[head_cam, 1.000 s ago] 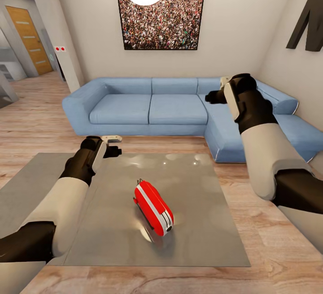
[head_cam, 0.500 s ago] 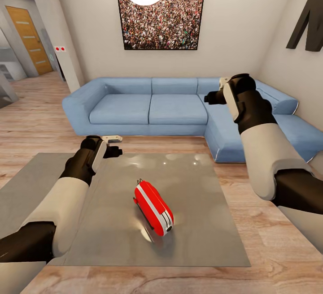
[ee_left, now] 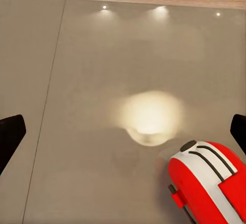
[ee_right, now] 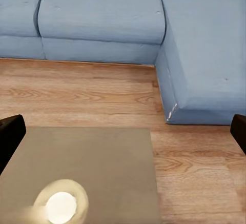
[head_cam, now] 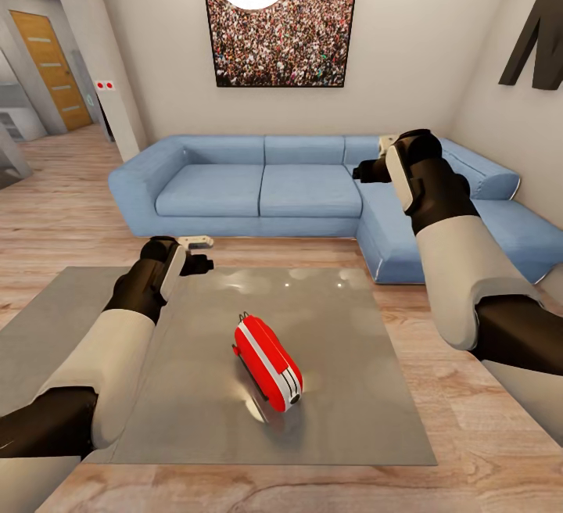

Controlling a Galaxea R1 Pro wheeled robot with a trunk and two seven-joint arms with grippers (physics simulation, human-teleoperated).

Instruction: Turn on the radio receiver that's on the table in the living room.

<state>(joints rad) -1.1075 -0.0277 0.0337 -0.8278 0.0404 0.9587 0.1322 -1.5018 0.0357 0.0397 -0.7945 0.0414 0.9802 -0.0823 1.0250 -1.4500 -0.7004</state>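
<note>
Since one second ago, only the right arm has moved: its right gripper (head_cam: 367, 171) has drifted a little toward the left, in front of the sofa (head_cam: 305, 188), high and far from the table (head_cam: 344, 388); everything else, the camera too, is as it was. I judge this a small beginning of the reach, so the task is hardly advanced and the switch is not yet touched.

From largest to smallest: the living room has a pale wood floor with visible grain and beige walls; the blue corner sofa is soft, matte and rounded; the table is a low flat rectangle, its grey top glossy enough to mirror the ceiling lamp as a bright spot; the radio (head_cam: 267, 364) lies near the middle of the table, a small rounded box of smooth red and white plastic, with a thin wire handle at its far end.

The left gripper (head_cam: 199, 253) hovers above the far left part of the table, apart from the radio; in the left wrist view its fingers (ee_left: 10, 134) stand wide at both edges, holding nothing; the right fingers (ee_right: 9, 134) are equally wide and empty.
</note>
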